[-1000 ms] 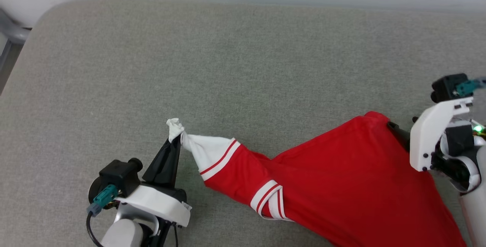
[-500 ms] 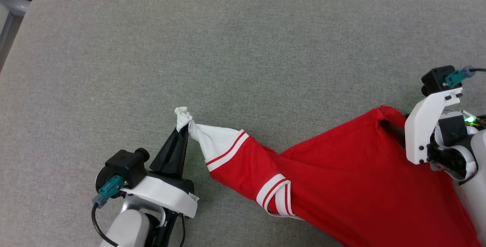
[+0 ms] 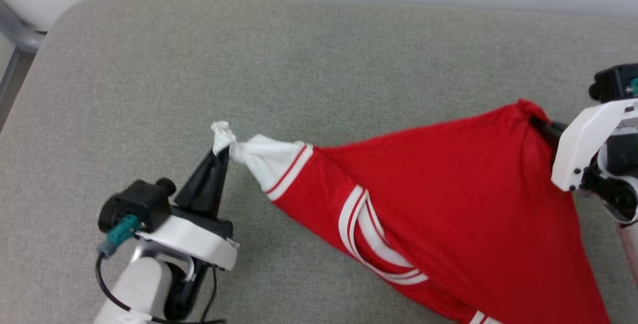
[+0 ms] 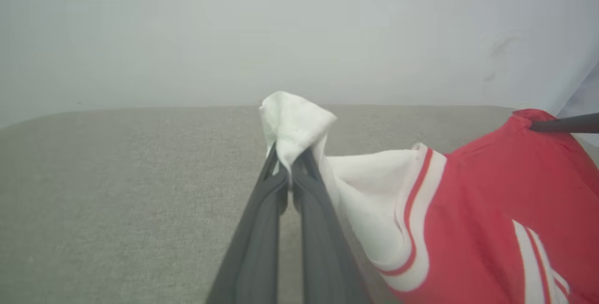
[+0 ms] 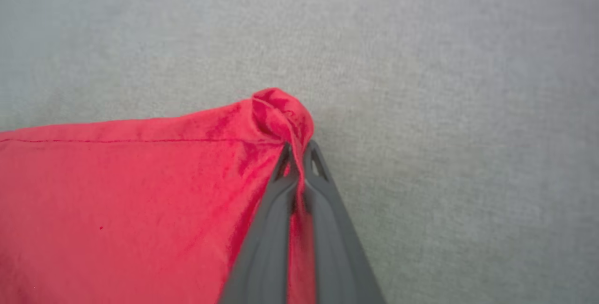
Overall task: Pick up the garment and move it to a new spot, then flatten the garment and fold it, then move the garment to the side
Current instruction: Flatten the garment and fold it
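The left claw [image 3: 222,150] is seen at the lower left of the head view. Its two dark fingers are pressed together and clamped on the bunched white end of one sleeve of the garment [image 3: 448,199]. In the left wrist view a tuft of white cloth is pinched between the fingertips and pokes out above them.

The right claw [image 3: 537,123] is found at the right edge of the head view. It is likewise closed, and a twisted knot of red cloth at a corner of the garment is gripped by it. In the right wrist view red fabric is squeezed between the fingers and curled over their tips.

The garment is stretched between the two claws above a grey woven surface [image 3: 299,65]. Its upper edge is drawn into a nearly straight line, and the red body slopes away toward the lower right, where it is cut off by the frame. Whether its lower part rests on the surface cannot be told. A white sleeve band [image 3: 291,169] with a red stripe is shown near the left claw, and a loop of white-and-red striped trim [image 3: 369,234] lies across the middle of the red cloth. A pale wall [image 4: 281,28] is seen beyond the surface.
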You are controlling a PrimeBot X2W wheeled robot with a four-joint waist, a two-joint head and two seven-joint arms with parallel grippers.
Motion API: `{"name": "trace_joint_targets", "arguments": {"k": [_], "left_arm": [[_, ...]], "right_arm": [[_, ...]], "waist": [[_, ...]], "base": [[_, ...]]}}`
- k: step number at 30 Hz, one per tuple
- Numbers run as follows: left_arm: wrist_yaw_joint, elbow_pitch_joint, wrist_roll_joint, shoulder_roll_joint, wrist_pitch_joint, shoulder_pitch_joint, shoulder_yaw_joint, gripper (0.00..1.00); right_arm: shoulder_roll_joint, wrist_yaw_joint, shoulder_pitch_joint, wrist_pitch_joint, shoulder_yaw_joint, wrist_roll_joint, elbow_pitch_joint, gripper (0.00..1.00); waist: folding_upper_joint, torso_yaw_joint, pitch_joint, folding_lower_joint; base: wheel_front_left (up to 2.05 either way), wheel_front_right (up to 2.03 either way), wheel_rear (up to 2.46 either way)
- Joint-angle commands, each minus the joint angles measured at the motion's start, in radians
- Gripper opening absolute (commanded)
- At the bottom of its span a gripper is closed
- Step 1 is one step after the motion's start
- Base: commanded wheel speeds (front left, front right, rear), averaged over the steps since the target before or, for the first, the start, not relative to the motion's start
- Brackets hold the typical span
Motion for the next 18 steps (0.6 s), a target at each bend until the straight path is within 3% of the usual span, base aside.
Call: {"name": "trace_joint_targets", "arguments": {"k": [1, 9, 18], "left_arm": [[-0.001, -0.009, 0.003, 0.019, -0.007, -0.031, 0.004, 0.0], [0.0, -0.021, -0.006, 0.114, -0.007, -0.211, 0.024, 0.0], [0.0, 0.114, -0.02, 0.203, 0.051, -0.553, -0.012, 0.0]], "right_arm": [[0.002, -0.001, -0.017, -0.012, -0.022, -0.014, -0.024, 0.0], [0.04, -0.001, -0.061, -0.033, -0.137, -0.13, -0.145, 0.0], [0.137, -0.001, -0.231, -0.063, -0.245, -0.302, -0.19, 0.0]], "waist": [[0.0, -0.019, -0.03, -0.0001], [0.0, -0.079, -0.075, -0.0001], [0.0, -0.14, -0.014, -0.0001]], "base": [[0.0, 0.0, 0.0], [0.0, 0.0, 0.0], [0.0, 0.0, 0.0]]}}
